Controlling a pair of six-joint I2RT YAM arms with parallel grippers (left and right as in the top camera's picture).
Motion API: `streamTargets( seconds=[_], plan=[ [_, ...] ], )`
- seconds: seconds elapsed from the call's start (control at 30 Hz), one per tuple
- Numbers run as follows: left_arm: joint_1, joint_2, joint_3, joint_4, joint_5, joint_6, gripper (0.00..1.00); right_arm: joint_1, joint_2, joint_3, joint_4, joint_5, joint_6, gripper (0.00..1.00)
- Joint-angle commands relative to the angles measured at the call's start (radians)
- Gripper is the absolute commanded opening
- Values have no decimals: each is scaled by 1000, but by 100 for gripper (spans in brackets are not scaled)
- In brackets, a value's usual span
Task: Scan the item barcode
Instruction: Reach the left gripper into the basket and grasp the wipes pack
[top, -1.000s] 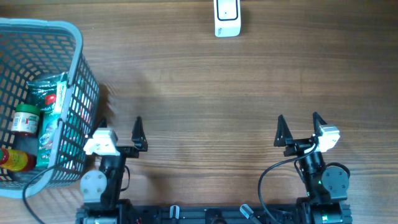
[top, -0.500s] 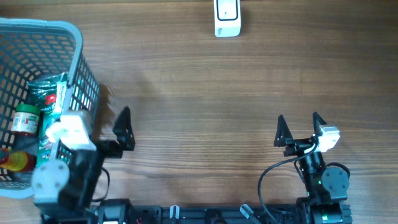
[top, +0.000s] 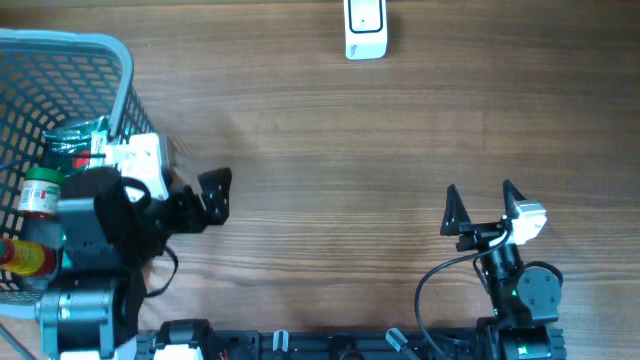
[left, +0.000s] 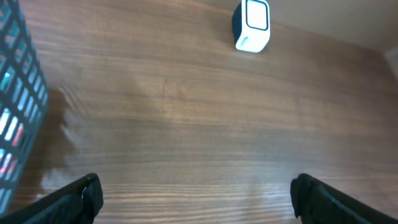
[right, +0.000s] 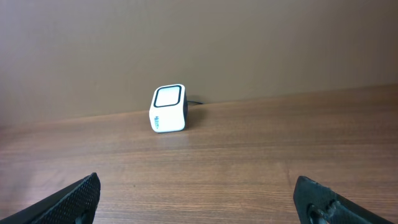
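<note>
The white barcode scanner (top: 365, 30) stands at the table's far edge, and both wrist views show it as a white scanner (left: 252, 25) (right: 168, 109) well ahead of the fingers. The items lie in the grey basket (top: 125, 60) at the left: a green packet (top: 75, 140), a green-lidded jar (top: 40, 190) and a red bottle (top: 25, 257). My left gripper (top: 200, 203) (left: 196, 186) hangs open beside the basket's right wall, over bare wood, holding nothing. My right gripper (top: 481, 195) (right: 199, 186) rests open near the front right, also with nothing in it.
The basket's mesh wall (left: 15, 93) fills the left edge of the left wrist view. A black cable (top: 430, 285) loops by the right arm's base. Bare wooden tabletop (top: 330, 150) stretches between the arms and the scanner.
My left arm has risen from its rest pose and swung up and left, its wrist now over the basket's right wall. The right arm has not moved.
</note>
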Motion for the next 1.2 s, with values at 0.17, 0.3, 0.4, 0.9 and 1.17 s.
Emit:
streamTargets(
  seconds=[0.17, 0.3, 0.4, 0.9, 1.17],
  plan=[
    [5, 94, 48, 46, -70, -137, 100, 5, -2, -1, 3, 18, -12, 100],
    [39, 120, 107, 46, -145, -141, 100, 5, -2, -1, 3, 18, -12, 100],
    [92, 148, 178, 46, -215, -196, 100, 5, -2, -1, 3, 18, -12, 100],
    [664, 490, 399, -209, -297, -566, 100, 5, -2, -1, 3, 18, -12, 100],
    [690, 728, 398, -243, -252, -562, 100, 5, -2, -1, 3, 18, -12, 100]
  ],
)
